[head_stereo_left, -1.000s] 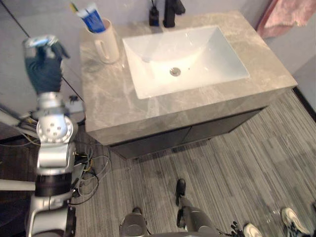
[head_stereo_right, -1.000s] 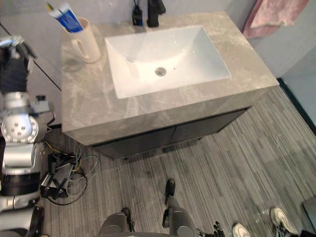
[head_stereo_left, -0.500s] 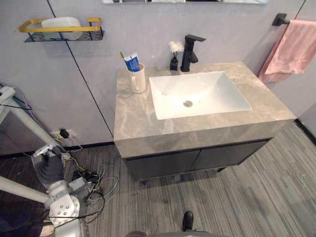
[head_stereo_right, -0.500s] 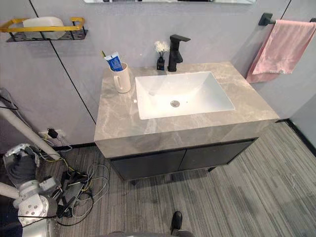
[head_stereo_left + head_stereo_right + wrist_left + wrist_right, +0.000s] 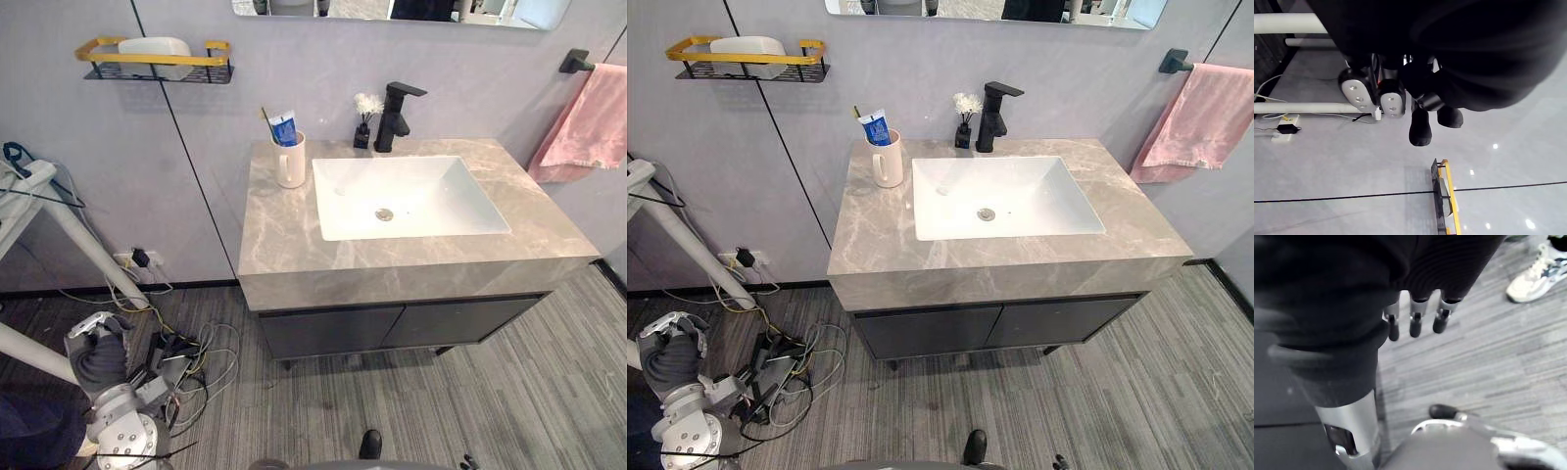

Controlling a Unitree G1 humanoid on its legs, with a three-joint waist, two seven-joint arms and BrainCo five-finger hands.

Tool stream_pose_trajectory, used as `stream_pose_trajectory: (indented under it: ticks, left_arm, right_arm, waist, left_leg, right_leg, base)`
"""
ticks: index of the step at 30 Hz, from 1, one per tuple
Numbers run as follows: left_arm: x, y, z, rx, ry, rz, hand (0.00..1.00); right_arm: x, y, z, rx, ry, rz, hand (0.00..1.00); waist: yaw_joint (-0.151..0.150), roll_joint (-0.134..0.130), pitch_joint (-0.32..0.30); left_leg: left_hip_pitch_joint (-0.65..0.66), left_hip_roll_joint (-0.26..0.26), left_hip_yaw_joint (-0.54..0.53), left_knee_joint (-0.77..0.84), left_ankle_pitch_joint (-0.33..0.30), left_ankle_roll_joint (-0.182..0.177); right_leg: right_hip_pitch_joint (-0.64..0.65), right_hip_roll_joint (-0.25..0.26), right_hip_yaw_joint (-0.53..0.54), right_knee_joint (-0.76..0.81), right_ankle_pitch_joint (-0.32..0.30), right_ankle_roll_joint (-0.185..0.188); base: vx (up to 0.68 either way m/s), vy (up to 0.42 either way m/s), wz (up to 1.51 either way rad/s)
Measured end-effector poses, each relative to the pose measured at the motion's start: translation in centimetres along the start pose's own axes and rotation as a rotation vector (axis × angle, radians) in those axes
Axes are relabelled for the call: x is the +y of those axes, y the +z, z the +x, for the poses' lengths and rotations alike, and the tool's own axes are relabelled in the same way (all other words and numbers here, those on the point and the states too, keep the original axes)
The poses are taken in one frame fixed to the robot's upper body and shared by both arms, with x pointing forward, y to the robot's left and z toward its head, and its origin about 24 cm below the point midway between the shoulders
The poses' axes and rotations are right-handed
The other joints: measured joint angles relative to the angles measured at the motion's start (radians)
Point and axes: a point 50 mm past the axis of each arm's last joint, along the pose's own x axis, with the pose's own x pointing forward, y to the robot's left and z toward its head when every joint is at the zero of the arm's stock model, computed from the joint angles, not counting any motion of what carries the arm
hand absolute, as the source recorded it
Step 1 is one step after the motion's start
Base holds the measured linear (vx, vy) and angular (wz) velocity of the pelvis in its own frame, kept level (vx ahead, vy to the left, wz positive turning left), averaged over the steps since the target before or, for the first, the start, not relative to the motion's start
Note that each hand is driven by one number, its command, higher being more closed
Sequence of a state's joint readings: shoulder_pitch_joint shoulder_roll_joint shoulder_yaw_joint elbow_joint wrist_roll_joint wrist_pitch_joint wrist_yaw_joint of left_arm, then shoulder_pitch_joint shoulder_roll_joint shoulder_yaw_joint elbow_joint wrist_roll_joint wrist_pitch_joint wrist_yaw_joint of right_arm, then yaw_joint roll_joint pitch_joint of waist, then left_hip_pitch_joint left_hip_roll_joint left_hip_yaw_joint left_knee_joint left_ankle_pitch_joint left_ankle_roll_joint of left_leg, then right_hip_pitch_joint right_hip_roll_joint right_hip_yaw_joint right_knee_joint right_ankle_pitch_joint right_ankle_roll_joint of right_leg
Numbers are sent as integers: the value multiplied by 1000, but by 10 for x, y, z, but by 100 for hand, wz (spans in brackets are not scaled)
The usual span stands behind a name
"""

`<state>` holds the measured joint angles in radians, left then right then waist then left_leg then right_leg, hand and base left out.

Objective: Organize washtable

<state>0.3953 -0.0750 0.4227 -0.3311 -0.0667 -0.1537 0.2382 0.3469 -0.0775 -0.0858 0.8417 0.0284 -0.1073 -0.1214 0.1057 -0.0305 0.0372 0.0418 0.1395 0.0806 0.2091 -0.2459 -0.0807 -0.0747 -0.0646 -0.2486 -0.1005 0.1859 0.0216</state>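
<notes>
The counter [image 5: 284, 235] now sits farther off; left hand [image 5: 96, 348] is lowered, fingers curled on nothing; right hand [image 5: 1413, 313] hangs, fingers straight; cup [image 5: 290, 162] with toothpaste [image 5: 284, 127] stands far left beside the sink [image 5: 431, 186]; tidying seems finished.

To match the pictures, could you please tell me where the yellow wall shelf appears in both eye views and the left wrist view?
Left eye view: the yellow wall shelf sits upper left.
Right eye view: shelf upper left, nearer the corner.
Left wrist view: shelf end-on against the grey wall.
Shared landmark: dark wall seam passing behind it.
</notes>
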Motion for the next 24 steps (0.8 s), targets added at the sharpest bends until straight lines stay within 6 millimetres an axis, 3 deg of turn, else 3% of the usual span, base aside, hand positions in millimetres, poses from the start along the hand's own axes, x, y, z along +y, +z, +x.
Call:
stream_pose_trajectory:
  ticks: [4,8,14,21,24]
  left_arm:
    - [1,-21,-3,104,-16,25,100]
    - [1,-28,-6,142,-32,32,100]
    - [-12,-44,-11,218,-88,26,100]
    - [-23,-48,-14,235,-145,12,100]
    - [-30,-61,-20,298,-174,20,100]
  right_arm:
    - [1,1,0,-5,19,-7,0]
    - [5,2,0,-8,28,0,0]
    - [11,2,-1,-10,52,-23,0]
    - [11,2,-1,-10,54,-26,0]
    - [12,2,-1,-10,54,-25,0]
  waist:
    - [17,3,-16]
    - [18,-9,-28]
    - [17,-27,-40]
    - [18,-30,-42]
    - [16,-28,-41]
  left_leg:
    - [0,-1,0,0,1,-1]
    - [-1,-2,0,-1,0,-1]
    - [0,-4,-1,-3,0,0]
    - [14,-5,1,-34,14,-2]
    - [34,-5,6,-49,19,-5]
  right_leg:
    - [0,-2,-1,0,-1,2]
    - [1,-4,-4,0,-4,2]
    - [3,-10,-22,0,-6,0]
    - [3,-10,-23,0,-3,-4]
    - [13,-10,-19,-4,0,1]
  base:
    - [16,15,0]
    - [0,0,0]
    - [0,0,0]
    - [0,0,0]
    - [17,22,-4]
